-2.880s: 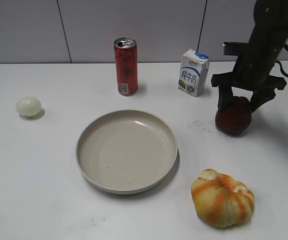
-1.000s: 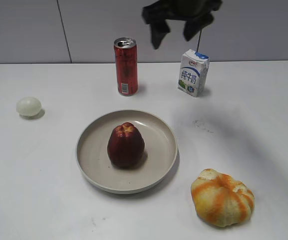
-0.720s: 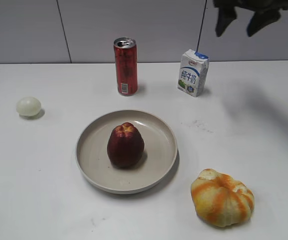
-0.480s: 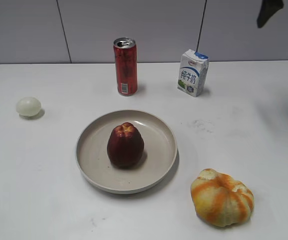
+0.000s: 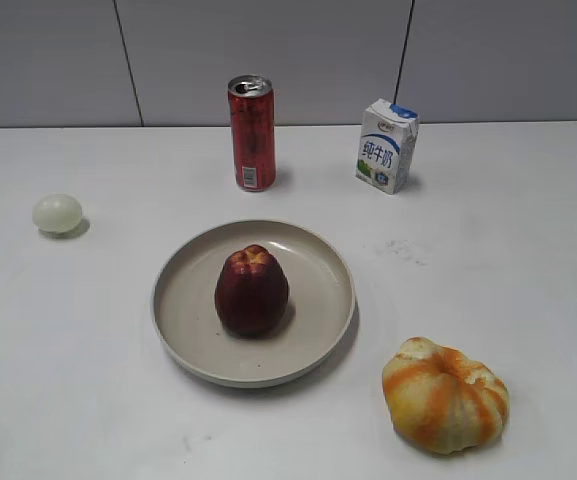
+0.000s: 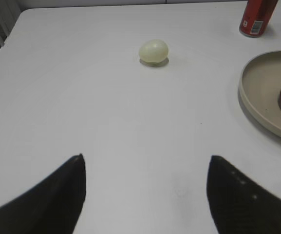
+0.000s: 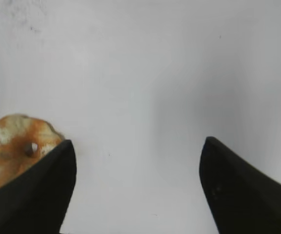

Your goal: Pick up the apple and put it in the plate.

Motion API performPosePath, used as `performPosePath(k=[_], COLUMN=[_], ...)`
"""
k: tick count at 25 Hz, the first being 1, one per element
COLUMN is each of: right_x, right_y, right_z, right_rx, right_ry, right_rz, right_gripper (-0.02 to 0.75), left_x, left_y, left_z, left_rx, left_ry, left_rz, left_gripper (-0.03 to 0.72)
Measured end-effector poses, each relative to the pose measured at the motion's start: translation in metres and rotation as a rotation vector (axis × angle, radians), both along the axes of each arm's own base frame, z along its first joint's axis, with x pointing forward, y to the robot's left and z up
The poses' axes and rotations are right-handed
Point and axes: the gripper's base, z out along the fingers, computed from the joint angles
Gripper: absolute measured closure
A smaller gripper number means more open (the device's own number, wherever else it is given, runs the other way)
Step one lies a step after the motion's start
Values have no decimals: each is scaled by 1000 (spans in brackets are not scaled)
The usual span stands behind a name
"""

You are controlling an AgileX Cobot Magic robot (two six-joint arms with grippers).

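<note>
Dark red apple (image 5: pixel 252 291), beige plate (image 5: pixel 313 345), orange/cream striped fruit (image 5: pixel 446 395), red can (image 5: pixel 253 132).

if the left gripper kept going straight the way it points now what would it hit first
Probably the pale egg-like ball. The left gripper is open over bare table, and the ball sits almost dead ahead between its fingertips. The plate lies off to the right. Depth is hard to judge.

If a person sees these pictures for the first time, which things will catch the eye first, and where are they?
The dark red, glossy, bell-shaped apple stands upright in the middle of the large round beige plate, at the centre of the white table. Next comes the orange-and-cream striped pumpkin-like fruit at the front right. Behind the plate stand a tall red drink can and a small white-and-blue milk carton.
</note>
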Motion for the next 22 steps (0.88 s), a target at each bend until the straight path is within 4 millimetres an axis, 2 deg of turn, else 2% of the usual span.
performPosePath(k=[6, 11, 17, 22], right_x=[-72, -120, -167, -195], right_y=[-4, -6, -8, -10], right_z=[-21, -33, -46, -33], right_rx=[8, 12, 22, 37], right_ry=[-45, -79, -197, -380], right_rz=[-6, -7, -10, -9], right_gripper=[146, 146, 146, 146], left_x=[0, 0, 0, 0], left_y=[0, 0, 0, 0], left_z=[0, 0, 0, 0], left_rx=[0, 0, 0, 0], left_ry=[0, 0, 0, 0], left_rz=[0, 0, 0, 0], left_gripper=[99, 99, 99, 99])
